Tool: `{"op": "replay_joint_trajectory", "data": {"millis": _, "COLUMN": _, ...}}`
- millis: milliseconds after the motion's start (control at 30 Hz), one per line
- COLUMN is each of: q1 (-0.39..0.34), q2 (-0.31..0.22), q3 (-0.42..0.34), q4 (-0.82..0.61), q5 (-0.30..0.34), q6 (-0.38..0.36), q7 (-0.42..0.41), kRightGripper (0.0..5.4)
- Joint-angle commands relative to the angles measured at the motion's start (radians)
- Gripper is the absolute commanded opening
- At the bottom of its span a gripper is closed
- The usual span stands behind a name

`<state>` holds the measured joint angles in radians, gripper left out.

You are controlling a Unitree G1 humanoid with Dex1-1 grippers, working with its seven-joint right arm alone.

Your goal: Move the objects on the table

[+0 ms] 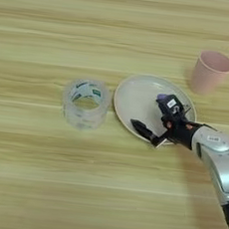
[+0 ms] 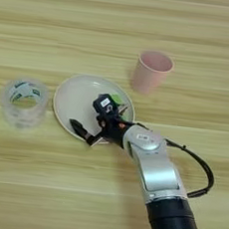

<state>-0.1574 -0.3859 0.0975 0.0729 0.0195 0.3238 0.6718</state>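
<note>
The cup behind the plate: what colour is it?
Pink. The cup shows best in the right eye view, standing upright beyond the plate.

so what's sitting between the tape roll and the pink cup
The plate lies between the tape roll and the pink cup, with the right gripper open over it. Both eye views show this.

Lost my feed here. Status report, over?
Right gripper open over the plate. Purple block and green block on plate beside upper finger. Nothing blocking.
</note>
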Motion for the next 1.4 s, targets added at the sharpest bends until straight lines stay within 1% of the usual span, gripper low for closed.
{"op": "replay_joint_trajectory", "data": {"millis": 33, "q1": 0.012, "q2": -0.048, "q3": -0.025, "q4": -0.090, "q5": 0.010, "q6": 0.031, "q7": -0.004, "kRightGripper": 5.39}}
{"op": "replay_joint_trajectory", "data": {"millis": 233, "q1": 0.094, "q2": -0.086, "q3": -0.029, "q4": -0.216, "q5": 0.012, "q6": 0.074, "q7": 0.014, "kRightGripper": 5.39}}
{"op": "replay_joint_trajectory", "data": {"millis": 333, "q1": 0.101, "q2": -0.087, "q3": -0.039, "q4": -0.247, "q5": 0.020, "q6": 0.083, "q7": 0.010, "kRightGripper": 5.39}}
{"op": "replay_joint_trajectory", "data": {"millis": 467, "q1": 0.095, "q2": -0.072, "q3": -0.050, "q4": -0.272, "q5": 0.036, "q6": 0.075, "q7": 0.007, "kRightGripper": 5.39}}
{"op": "replay_joint_trajectory", "data": {"millis": 600, "q1": 0.080, "q2": -0.051, "q3": -0.078, "q4": -0.283, "q5": 0.045, "q6": 0.033, "q7": -0.023, "kRightGripper": 5.39}}
{"op": "replay_joint_trajectory", "data": {"millis": 767, "q1": 0.058, "q2": -0.020, "q3": -0.127, "q4": -0.308, "q5": 0.048, "q6": -0.053, "q7": -0.091, "kRightGripper": 5.39}}
{"op": "replay_joint_trajectory", "data": {"millis": 867, "q1": 0.048, "q2": -0.027, "q3": -0.151, "q4": -0.311, "q5": 0.040, "q6": -0.053, "q7": -0.118, "kRightGripper": 5.39}}
{"op": "replay_joint_trajectory", "data": {"millis": 967, "q1": 0.034, "q2": -0.038, "q3": -0.189, "q4": -0.305, "q5": 0.066, "q6": 0.014, "q7": -0.131, "kRightGripper": 5.39}}
{"op": "replay_joint_trajectory", "data": {"millis": 1067, "q1": 0.029, "q2": -0.041, "q3": -0.213, "q4": -0.299, "q5": 0.100, "q6": 0.084, "q7": -0.121, "kRightGripper": 5.39}}
{"op": "replay_joint_trajectory", "data": {"millis": 1267, "q1": 0.018, "q2": -0.039, "q3": -0.217, "q4": -0.280, "q5": 0.153, "q6": 0.216, "q7": -0.103, "kRightGripper": 5.39}}
{"op": "replay_joint_trajectory", "data": {"millis": 1400, "q1": 0.014, "q2": -0.034, "q3": -0.222, "q4": -0.300, "q5": 0.191, "q6": 0.297, "q7": -0.103, "kRightGripper": 5.39}}
